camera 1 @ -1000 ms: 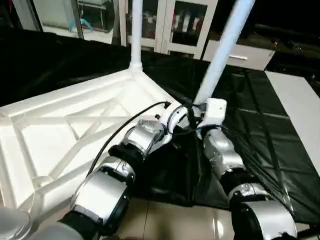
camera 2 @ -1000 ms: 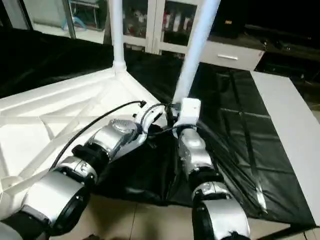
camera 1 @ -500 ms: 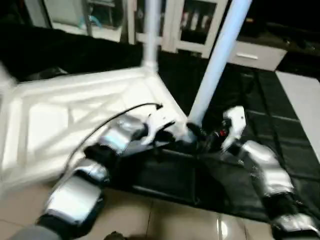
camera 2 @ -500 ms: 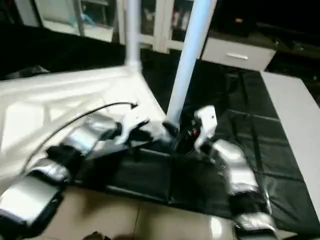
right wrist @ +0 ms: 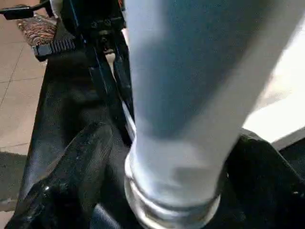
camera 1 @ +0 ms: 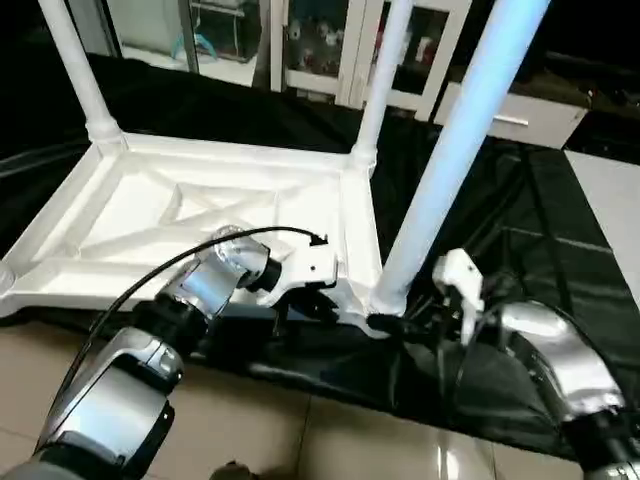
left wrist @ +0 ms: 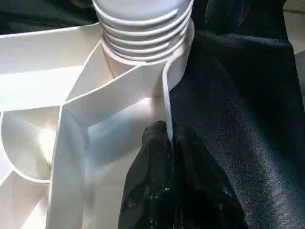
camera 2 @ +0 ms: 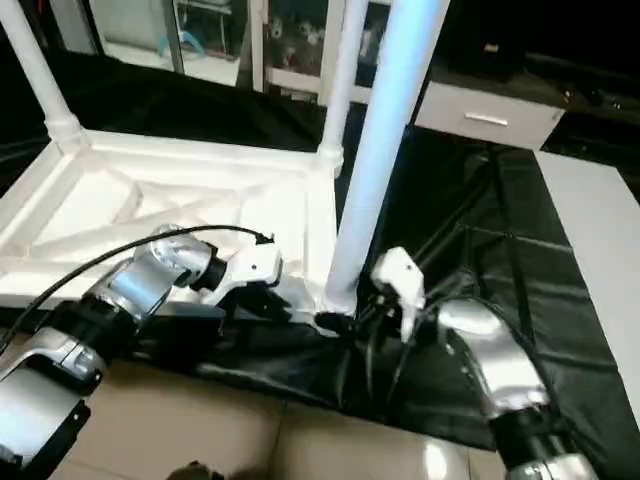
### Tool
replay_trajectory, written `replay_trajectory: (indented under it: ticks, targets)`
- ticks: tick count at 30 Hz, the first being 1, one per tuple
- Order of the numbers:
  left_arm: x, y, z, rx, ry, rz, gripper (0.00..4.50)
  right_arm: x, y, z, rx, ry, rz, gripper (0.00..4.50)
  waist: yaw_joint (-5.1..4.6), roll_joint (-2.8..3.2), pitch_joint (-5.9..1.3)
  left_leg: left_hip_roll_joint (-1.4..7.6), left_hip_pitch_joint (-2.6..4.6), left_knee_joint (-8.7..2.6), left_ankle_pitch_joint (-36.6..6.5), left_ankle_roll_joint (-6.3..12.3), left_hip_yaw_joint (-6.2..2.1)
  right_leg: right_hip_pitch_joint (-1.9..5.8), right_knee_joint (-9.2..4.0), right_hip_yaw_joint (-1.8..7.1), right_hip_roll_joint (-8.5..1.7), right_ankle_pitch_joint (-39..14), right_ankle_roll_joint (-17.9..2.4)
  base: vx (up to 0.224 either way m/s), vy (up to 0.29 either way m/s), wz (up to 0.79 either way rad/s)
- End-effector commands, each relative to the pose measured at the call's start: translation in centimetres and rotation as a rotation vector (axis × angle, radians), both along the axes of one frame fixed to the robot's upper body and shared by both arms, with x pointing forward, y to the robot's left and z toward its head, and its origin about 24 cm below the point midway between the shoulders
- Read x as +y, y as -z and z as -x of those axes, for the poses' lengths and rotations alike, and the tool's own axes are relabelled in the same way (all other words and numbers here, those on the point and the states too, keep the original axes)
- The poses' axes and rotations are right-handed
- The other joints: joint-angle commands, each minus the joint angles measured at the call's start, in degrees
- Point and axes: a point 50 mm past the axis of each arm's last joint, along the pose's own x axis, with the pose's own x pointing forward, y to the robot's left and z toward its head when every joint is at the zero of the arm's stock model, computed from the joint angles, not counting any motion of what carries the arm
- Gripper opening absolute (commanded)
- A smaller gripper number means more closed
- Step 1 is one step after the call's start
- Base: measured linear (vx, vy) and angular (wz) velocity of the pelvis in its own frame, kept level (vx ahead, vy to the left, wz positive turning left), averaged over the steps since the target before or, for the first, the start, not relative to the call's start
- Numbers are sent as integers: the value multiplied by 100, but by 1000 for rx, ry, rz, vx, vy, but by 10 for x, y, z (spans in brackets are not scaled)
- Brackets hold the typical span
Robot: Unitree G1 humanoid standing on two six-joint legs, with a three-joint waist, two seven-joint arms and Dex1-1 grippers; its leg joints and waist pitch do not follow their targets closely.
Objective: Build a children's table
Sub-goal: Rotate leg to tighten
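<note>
The white tabletop (camera 1: 230, 160) lies upside down, ribs up, on the black cover. Three white legs stand in its corner sockets: the far left leg (camera 1: 75, 70), the far right leg (camera 1: 382, 70) and the near right leg (camera 1: 450, 170). My left gripper (left wrist: 167, 131) is shut on the thin rim wall just beside the near right socket (left wrist: 177, 71), where the leg's threaded end (left wrist: 143, 28) sits. My right gripper (camera 1: 385, 322) is low at the base of that leg (right wrist: 181, 95). It is open, with one black finger (right wrist: 71, 167) on each side of the leg.
The black-covered work surface (camera 1: 520, 210) stretches to the right and back, and its near edge drops to the tiled floor (camera 1: 300, 440). White cabinets (camera 1: 330, 40) stand behind. A pale slab (camera 1: 610, 190) lies at the far right. A black cable (camera 1: 190, 265) arcs over my left forearm.
The head view has swung, bringing more of the tabletop and a third leg into sight. My right forearm has swung out to the right and its jaws have widened around the leg's base. The left grip is unchanged.
</note>
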Motion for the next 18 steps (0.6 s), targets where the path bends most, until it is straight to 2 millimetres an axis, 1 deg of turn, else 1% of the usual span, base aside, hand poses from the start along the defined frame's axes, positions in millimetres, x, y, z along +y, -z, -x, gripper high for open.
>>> replay_trajectory:
  ticks: [1, 2, 3, 4, 6, 7, 9, 10, 14, 18]
  targets:
    - [-7, 7, 8, 4, 74, -55, 0, 3, 2, -4, 0, -12, 39, 375, -52, 48, -383, 283, 114, -436, -1489, 69, -120, 235, -364, 259, -372, -958, -1290, 0, 0, 0]
    - [-7, 7, 8, 3, 73, -54, 0, 3, 3, -5, 1, -13, 44, 375, -73, 47, -384, 273, 106, -432, -1467, 69, -116, 235, -359, 255, -364, -925, -1310, 0, 0, 0]
    - [-7, 7, 8, 2, 73, -53, 0, 3, 3, -6, 3, -13, 48, 375, -77, 18, -387, 269, 113, -424, -1452, 78, -109, 235, -363, 255, -364, -921, -1319, 0, 0, 0]
    - [-7, 7, 8, 2, 73, -53, 0, 3, 4, -6, 4, -13, 49, 359, -60, 38, -387, 271, 120, -416, -1423, 99, -104, 233, -360, 263, -372, -904, -1327, 0, 0, 0]
    - [-7, 7, 8, 2, 73, -52, 0, 3, 4, -7, 2, -14, 51, 342, -53, 35, -388, 272, 114, -414, -1367, 122, -106, 243, -350, 262, -368, -840, -1328, 0, 0, 0]
    - [-6, 7, 7, 2, 71, -53, 0, 4, 4, -7, 0, -20, 59, 342, -53, 17, -391, 271, 112, -411, -1359, 126, -104, 246, -350, 261, -369, -837, -1327, 0, 0, 0]
    - [-6, 8, 7, 3, 69, -54, 0, 4, 4, -7, 0, -32, 67, 313, -54, 25, -397, 270, 117, -406, -1336, 135, -102, 245, -346, 259, -366, -824, -1335, 0, 0, 0]
    - [-5, 8, 8, 4, 68, -55, 0, 4, 5, -7, -2, -36, 73, 313, -55, 28, -397, 273, 120, -408, -1335, 135, -105, 243, -342, 257, -366, -819, -1336, 0, 0, 0]
    - [-3, 9, 8, 10, 69, -63, 0, 3, 6, -6, 8, -48, 73, 279, -51, 23, -418, 268, 115, -394, -1253, 155, -102, 260, -323, 256, -366, -703, -1360, 0, 0, 0]
    - [-1, 10, 9, 15, 73, -74, 0, 2, 8, -4, 21, -62, 74, 272, -50, 29, -436, 265, 118, -378, -1146, 199, -97, 269, -293, 252, -357, -488, -1424, 0, 0, 0]
